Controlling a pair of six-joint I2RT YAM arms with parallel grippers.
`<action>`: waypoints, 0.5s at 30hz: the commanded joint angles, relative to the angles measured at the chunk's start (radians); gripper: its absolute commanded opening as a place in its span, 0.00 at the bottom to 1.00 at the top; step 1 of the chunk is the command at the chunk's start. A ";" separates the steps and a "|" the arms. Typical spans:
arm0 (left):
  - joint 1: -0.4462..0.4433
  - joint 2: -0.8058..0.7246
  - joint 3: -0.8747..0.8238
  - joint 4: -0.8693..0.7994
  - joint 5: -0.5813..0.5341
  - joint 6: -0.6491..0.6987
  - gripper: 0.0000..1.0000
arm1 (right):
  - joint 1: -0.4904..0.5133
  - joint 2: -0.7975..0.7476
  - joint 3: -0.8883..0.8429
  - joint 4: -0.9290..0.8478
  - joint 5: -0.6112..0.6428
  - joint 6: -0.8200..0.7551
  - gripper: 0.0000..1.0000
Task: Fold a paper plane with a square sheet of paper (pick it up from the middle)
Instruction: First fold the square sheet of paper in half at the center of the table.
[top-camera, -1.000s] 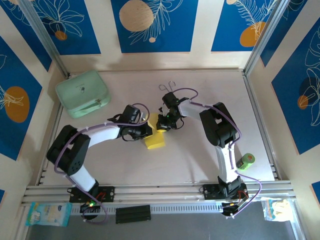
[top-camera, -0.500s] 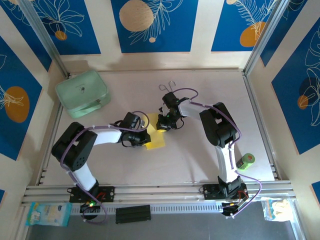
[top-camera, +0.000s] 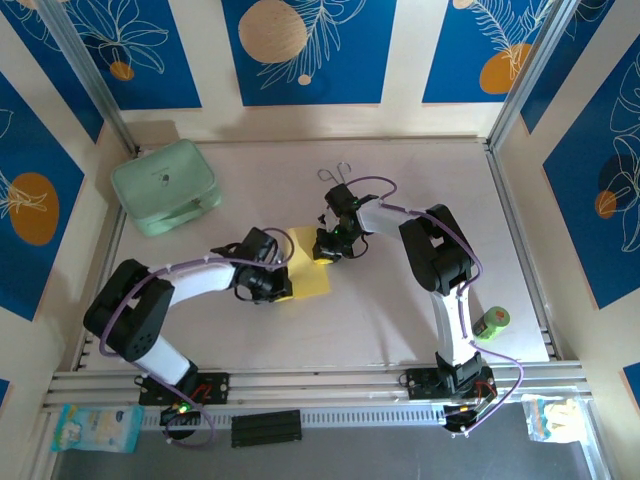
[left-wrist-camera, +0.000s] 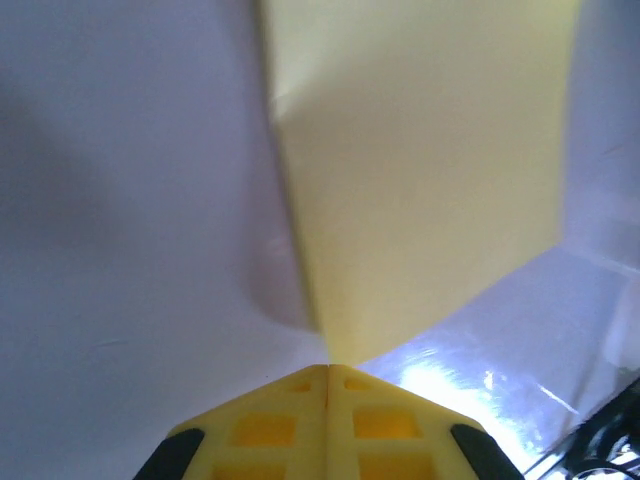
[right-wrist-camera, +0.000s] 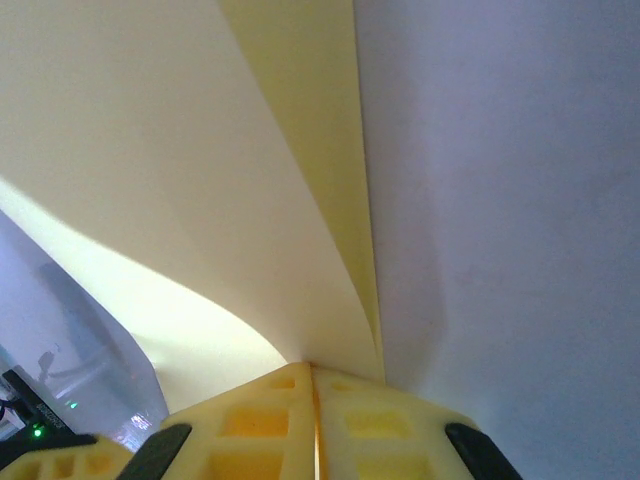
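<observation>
Change since earlier: your left claw (top-camera: 272, 287) has drawn back toward the near left with its elbow swung outward. The square sheet of paper (top-camera: 312, 272) now spreads wider and flatter than a second ago. The right claw (top-camera: 327, 247) has barely shifted.
Left claw: in its wrist view the fingers are pressed together and a corner of the sheet runs into their seam, so it appears to be gripping the paper.
Right claw: likewise closed, pinching the right edge of the sheet where two layers meet and curl upward.
Sheet, location: centre of the desk (top-camera: 400, 170), stretched between the two claws and well apart from the mint-green case (top-camera: 165, 186).
Step in hand (judged): tensioning the sheet so that a fold can be laid down.
Method: keep both pinches firm and pull evenly. Lower the raised layer slowly so that its edges align before you press the crease.
Risk: thin paper may slip from a corner grip or tear under uneven pull, and a skewed lay gives a crooked crease.
</observation>
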 joint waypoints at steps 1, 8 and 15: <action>-0.012 -0.013 0.097 -0.037 -0.027 -0.016 0.07 | -0.012 0.168 -0.090 -0.090 0.300 0.016 0.09; -0.032 0.107 0.140 0.049 -0.003 -0.062 0.07 | -0.012 0.171 -0.089 -0.088 0.297 0.021 0.09; -0.040 0.152 0.055 0.061 0.004 -0.068 0.07 | -0.013 0.176 -0.089 -0.087 0.297 0.016 0.09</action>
